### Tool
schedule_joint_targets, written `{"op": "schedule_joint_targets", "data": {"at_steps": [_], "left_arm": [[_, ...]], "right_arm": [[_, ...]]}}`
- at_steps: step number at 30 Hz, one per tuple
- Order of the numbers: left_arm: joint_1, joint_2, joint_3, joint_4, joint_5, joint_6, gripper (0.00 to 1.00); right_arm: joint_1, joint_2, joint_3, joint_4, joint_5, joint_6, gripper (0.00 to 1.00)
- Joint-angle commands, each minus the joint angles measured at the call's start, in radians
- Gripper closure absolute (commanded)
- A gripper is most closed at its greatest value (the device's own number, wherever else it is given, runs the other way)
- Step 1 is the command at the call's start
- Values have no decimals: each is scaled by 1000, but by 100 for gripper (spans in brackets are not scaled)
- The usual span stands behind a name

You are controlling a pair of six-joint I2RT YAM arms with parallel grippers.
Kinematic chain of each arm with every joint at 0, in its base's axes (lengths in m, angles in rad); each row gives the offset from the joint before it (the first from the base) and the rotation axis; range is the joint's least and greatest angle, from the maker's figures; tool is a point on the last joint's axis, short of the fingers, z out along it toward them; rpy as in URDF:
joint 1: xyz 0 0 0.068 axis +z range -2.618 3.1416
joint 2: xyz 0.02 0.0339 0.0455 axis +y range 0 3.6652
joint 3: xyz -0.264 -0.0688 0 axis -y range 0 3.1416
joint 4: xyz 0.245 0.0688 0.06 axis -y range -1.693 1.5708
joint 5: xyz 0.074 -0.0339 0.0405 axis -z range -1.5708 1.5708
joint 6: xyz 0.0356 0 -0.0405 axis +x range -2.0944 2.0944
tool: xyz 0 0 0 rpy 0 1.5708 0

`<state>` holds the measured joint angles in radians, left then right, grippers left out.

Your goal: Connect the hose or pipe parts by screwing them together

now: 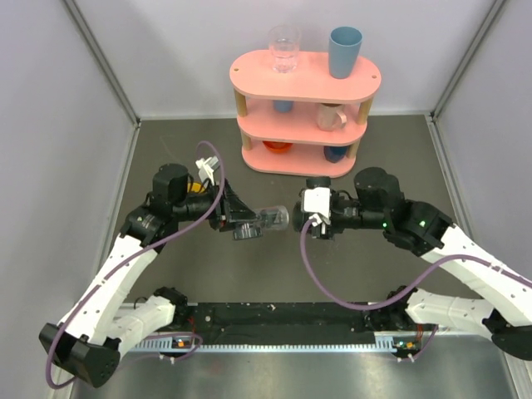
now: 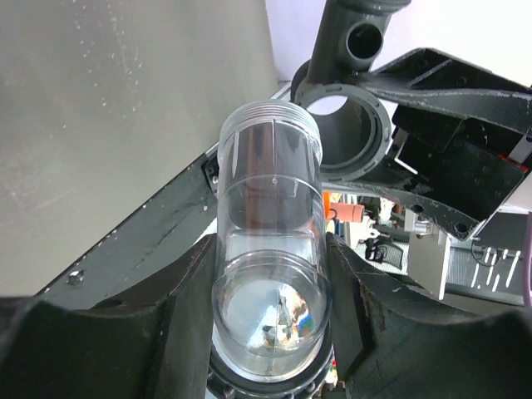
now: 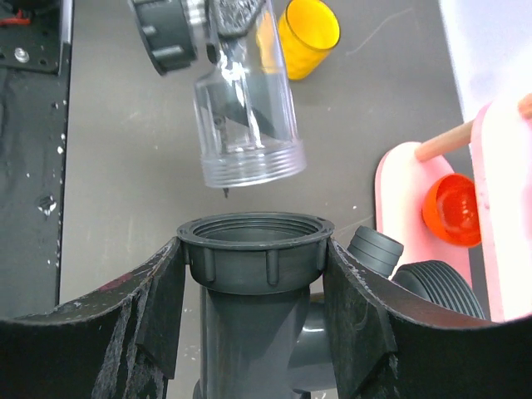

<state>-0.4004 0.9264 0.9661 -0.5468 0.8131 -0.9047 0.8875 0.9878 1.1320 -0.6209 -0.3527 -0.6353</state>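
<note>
Dark grey table (image 1: 191,274), enclosed on three sides by pale panels (image 1: 50,125). A pink three-tier shelf (image 1: 312,79) stood at its far middle. Top tier: a clear drinking glass (image 1: 283,48) at left and a blue cup (image 1: 345,51) at right, well apart. Middle tier: a pale mug (image 1: 332,116). Bottom tier: an orange bowl (image 1: 278,147). A small yellow cup (image 3: 308,27) rested on the table. A black base strip (image 1: 274,314) ran along the near edge.

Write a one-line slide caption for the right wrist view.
Right gripper clamps the grey T-fitting; the clear tube faces its threaded collar, not yet joined.
</note>
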Motion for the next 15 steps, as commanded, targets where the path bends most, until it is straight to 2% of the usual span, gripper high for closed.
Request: {"op": "schedule_joint_targets", "data": {"at_steps": [1,6,15], "left_arm": [[-5,-8,42,117,12,-80,100],[-6,-6,10,237,63,-151,100],[-9,2,11,288,133,-183,100]], "right_arm": [[11,-37,66,4,-72,39,85],[21,-58,61,13,-65,75,87],[22,-84,46,12,9,56,89]]}}
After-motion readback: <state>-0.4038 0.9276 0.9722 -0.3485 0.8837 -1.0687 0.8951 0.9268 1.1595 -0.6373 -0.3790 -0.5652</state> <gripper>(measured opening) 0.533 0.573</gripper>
